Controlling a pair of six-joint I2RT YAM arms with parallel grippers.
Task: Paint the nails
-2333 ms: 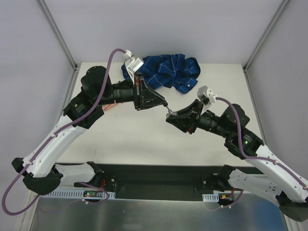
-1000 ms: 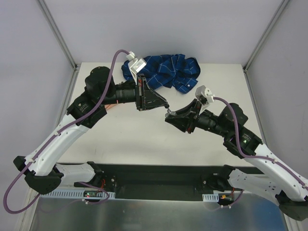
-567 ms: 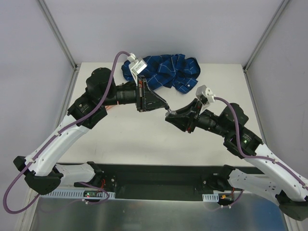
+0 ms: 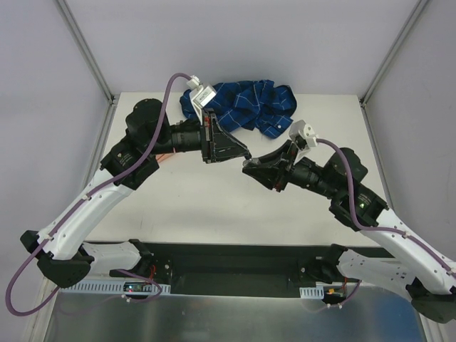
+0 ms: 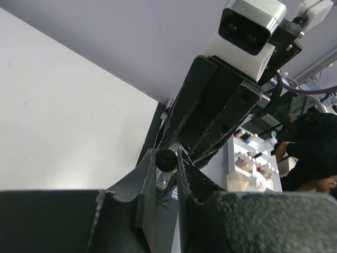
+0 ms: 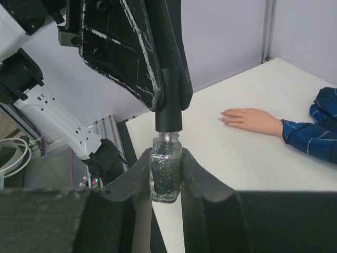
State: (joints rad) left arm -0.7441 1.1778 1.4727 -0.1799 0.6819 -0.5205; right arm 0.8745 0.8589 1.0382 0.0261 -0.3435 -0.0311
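My right gripper is shut on a small glass bottle of dark glitter polish, held upright above the table. From above, my left gripper is shut on the bottle's black cap, which sits on the bottle neck. In the top view both grippers meet mid-table, left gripper over right gripper. The peach dummy hand lies flat on the table, and its nails point away from the blue checked sleeve. From the top view the left arm hides most of the hand.
The crumpled blue checked shirt lies at the table's far edge. The white table is walled in by grey panels with metal posts at the corners. The arm bases sit on a black rail at the near edge.
The right wrist has shifted a little up and left and turned slightly, with the bottle still in its jaws. The left gripper stays on the cap, almost unmoved.
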